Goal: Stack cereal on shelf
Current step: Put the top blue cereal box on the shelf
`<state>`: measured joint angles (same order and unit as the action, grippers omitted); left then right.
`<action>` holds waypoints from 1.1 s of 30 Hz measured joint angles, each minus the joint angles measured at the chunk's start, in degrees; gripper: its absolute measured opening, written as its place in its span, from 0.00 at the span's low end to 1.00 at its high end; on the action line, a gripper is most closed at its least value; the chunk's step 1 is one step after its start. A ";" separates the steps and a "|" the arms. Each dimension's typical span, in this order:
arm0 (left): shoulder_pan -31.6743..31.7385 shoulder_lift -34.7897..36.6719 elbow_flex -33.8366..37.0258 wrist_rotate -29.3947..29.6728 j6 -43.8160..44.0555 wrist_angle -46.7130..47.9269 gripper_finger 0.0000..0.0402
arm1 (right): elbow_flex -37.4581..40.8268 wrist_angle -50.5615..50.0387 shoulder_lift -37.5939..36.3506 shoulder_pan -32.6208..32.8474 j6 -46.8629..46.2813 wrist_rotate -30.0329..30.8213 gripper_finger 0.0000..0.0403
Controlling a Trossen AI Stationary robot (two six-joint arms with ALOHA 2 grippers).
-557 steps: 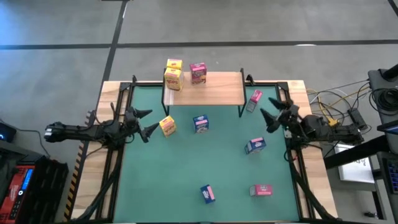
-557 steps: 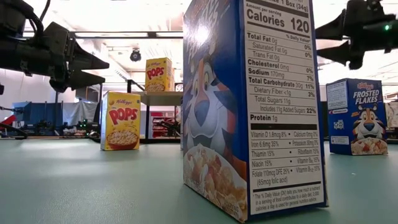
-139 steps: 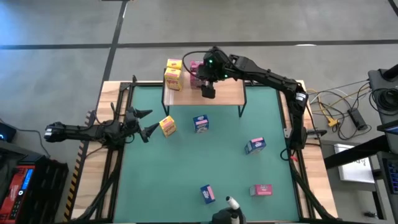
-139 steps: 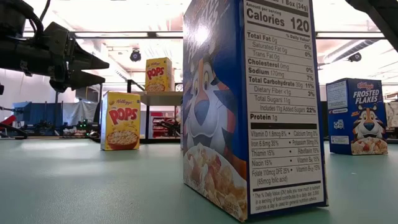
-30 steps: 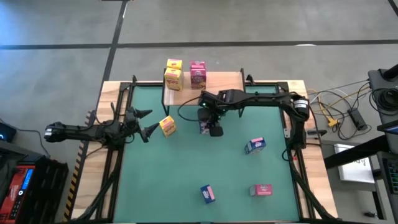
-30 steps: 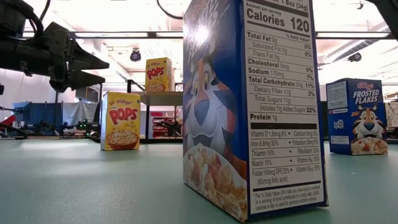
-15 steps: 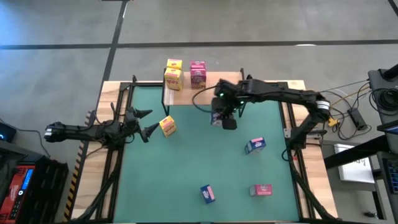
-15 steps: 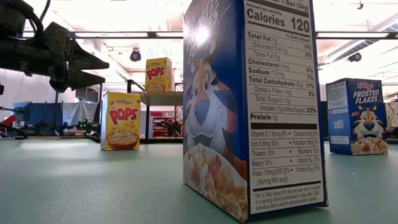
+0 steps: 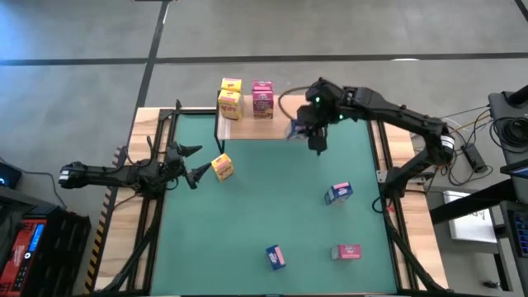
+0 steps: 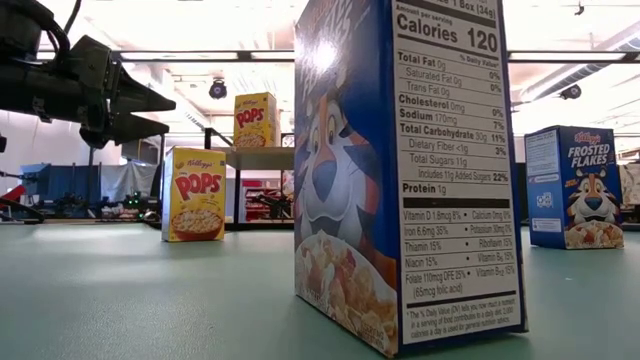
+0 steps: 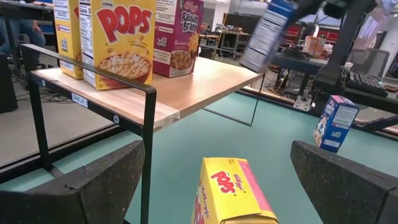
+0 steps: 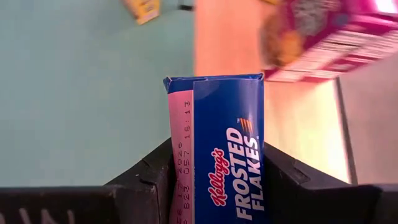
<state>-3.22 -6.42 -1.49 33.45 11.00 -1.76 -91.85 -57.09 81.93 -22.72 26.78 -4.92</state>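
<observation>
My right gripper [image 9: 307, 132] is shut on a blue cereal box [image 12: 227, 155] and holds it in the air over the shelf's [image 9: 285, 117] near right part. On the shelf stand two yellow boxes [image 9: 229, 97] and pink cereal [image 9: 262, 96]. My left gripper [image 9: 196, 162] waits open at the mat's left, its fingers just short of a yellow box [image 11: 233, 193] without touching it. That box rests on the mat. My right gripper pinches the blue box between its two fingers [image 12: 149, 177], one on each of two opposite sides, at the end [image 12: 205, 186] away from the flap edge. In the left wrist view the box [image 11: 267, 31] hangs tilted, lifted clear of mat and shelf.
Two more blue boxes [image 9: 338, 193] [image 9: 275, 256] and a pink one [image 9: 346, 252] stand on the green mat [image 9: 247, 223]. The near blue box [image 10: 400, 170] fills much of the low view. The shelf's black legs [image 11: 146, 155] stand at the mat's far side.
My right gripper has lifted the blue box off the middle of the mat. It has carried it up and toward the far right, to the shelf's near right part. The box is now clear of the mat.
</observation>
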 joint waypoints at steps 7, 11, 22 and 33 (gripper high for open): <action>0.00 0.00 0.01 0.00 0.00 -0.02 0.96 | 0.00 6.29 1.26 -7.11 1.00 -1.56 0.40; 0.00 0.00 0.01 0.00 0.00 -0.02 0.96 | 0.00 9.81 3.27 -10.07 3.43 -1.62 0.42; 0.00 0.00 0.01 0.00 0.00 -0.02 0.96 | -7.23 8.43 10.78 -15.63 8.29 -2.34 0.44; 0.00 0.00 0.01 0.00 0.00 -0.03 0.96 | -24.76 -6.74 22.35 -17.20 9.84 -4.13 0.44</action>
<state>-3.22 -6.42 -1.48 33.45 11.00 -1.78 -116.62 -63.83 104.28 -39.91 36.62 -9.05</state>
